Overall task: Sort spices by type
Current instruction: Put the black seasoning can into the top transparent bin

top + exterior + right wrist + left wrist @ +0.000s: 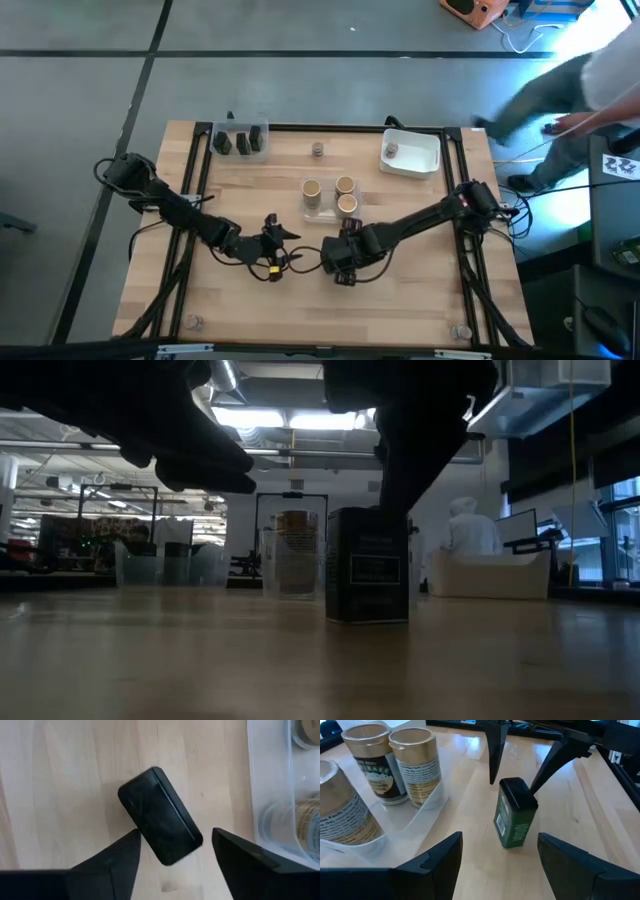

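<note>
A dark green blocky spice jar (515,815) stands upright on its base on the table, in front of my left gripper (500,855), which is open and level with it. My right gripper (175,842) points down over the jar (160,815), open, with one finger on each side of the black lid. In the high view the right gripper (343,268) hides the jar. Three tan round spices (330,195) stand in a clear tub. Dark jars (240,142) sit in another tub at the far left. A small round jar (317,150) stands alone. My right gripper comes at the jar from above with its fingers on either side of the lid (517,790). One finger (547,765) shows right at the lid's edge. Whether it touches the lid, I cannot tell. The jar stands upright on the table.
A white tub (425,160) at the far right holds one small jar (390,150). The clear tub (427,807) with the tan cylinders stands close beside the green jar. A person (590,90) walks past the table's far right corner.
</note>
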`<move>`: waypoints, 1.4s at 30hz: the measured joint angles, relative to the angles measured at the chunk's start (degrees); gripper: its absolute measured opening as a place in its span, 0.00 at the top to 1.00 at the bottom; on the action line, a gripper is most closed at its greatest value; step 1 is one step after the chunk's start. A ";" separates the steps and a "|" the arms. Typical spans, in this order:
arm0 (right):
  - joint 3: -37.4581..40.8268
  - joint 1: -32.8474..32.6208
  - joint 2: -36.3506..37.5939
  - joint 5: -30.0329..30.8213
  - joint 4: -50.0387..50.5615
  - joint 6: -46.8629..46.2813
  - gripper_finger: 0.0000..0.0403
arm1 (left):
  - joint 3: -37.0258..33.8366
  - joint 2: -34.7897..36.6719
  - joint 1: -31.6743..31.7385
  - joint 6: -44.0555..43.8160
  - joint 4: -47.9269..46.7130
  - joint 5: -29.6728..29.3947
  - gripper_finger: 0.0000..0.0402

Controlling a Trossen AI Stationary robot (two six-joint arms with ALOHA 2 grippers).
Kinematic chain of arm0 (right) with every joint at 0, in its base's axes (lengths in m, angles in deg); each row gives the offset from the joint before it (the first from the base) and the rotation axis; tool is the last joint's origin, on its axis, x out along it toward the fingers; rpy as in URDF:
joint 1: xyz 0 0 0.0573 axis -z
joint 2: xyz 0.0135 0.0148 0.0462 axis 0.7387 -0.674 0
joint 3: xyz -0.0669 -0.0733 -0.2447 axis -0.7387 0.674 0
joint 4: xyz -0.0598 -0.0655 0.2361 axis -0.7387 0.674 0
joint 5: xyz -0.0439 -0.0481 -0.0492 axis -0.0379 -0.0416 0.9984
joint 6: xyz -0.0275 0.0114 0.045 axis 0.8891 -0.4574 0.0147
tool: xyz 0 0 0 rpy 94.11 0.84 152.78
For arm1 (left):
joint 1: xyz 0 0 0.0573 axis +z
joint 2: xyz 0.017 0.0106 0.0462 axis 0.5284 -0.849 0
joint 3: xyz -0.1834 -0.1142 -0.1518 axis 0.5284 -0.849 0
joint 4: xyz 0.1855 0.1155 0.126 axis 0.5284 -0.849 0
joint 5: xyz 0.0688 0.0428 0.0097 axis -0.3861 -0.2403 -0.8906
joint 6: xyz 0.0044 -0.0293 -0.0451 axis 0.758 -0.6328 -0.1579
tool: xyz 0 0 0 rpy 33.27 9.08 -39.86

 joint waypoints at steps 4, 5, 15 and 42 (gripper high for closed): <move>0.02 -0.63 1.94 -2.00 3.32 1.17 0.33 | 0.00 0.02 0.38 0.49 0.87 0.00 0.40; 0.02 -1.08 2.87 -1.81 4.85 1.14 0.32 | 0.00 0.02 0.61 0.73 1.26 0.00 0.40; 3.46 -11.49 8.04 11.81 17.20 -1.60 0.31 | 0.02 0.02 3.27 -0.60 2.93 0.65 0.40; 47.25 -19.62 18.23 25.76 -19.11 -26.89 0.31 | 28.59 -22.32 4.64 1.01 -14.90 2.74 0.24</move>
